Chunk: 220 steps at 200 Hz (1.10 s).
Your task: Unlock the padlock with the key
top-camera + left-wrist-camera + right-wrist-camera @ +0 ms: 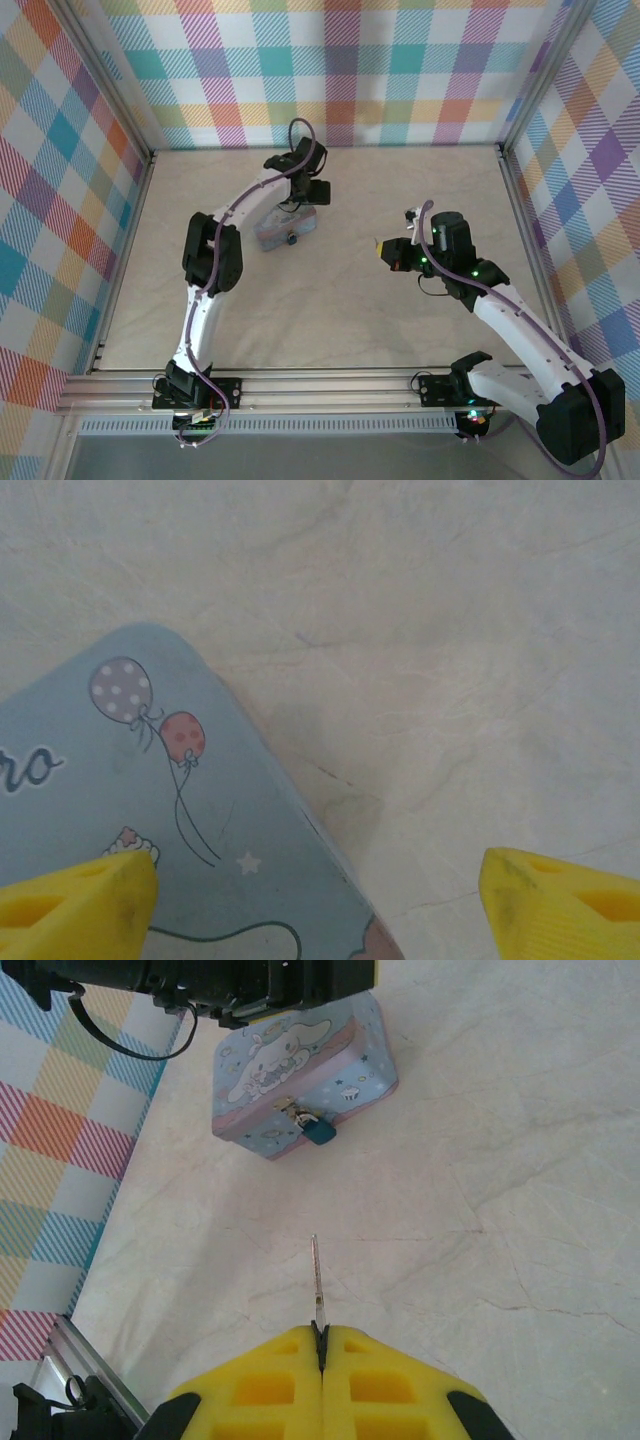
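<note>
My right claw pinches the key, blade aimed at the padlock on the tin. My left claw gapes open over that tin, likely to steady it

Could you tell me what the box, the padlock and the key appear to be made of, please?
The box looks like printed tin: smooth pastel cartoon artwork, rounded corners, though plastic is possible. The padlock seems metal with a glossy teal coating and a pale shackle. The key looks like thin, bare grey metal.
</note>
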Each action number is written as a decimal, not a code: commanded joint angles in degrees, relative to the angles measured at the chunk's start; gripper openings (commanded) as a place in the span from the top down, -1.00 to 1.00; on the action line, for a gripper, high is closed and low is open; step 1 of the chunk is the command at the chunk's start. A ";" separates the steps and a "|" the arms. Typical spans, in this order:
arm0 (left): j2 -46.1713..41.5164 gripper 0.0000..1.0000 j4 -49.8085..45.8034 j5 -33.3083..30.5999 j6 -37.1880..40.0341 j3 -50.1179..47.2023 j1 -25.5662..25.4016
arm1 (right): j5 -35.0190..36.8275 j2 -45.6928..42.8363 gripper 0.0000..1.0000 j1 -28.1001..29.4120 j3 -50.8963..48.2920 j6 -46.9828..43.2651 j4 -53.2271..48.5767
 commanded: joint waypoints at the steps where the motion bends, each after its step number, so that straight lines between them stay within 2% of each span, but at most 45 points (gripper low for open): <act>1: 1.15 -0.68 -3.08 0.65 1.55 2.17 0.38 | 1.01 -1.40 0.98 -0.26 0.37 -0.23 -1.56; 57: 1.75 -0.62 -3.44 3.00 2.71 0.72 -0.46 | 2.11 -1.77 0.98 -0.48 0.55 -0.47 -2.72; 107: -0.18 -0.60 -1.82 3.64 2.56 -4.74 -2.72 | 2.55 -2.28 0.98 -2.52 2.13 -2.05 -7.46; 169: -6.59 -0.59 2.03 4.54 0.65 -13.88 -7.98 | -3.45 -3.48 0.98 -11.31 0.74 -1.63 -10.53; 220: -10.06 -0.59 4.55 6.02 -1.44 -19.80 -13.47 | -5.47 -4.05 0.99 -18.09 0.44 -1.93 -13.53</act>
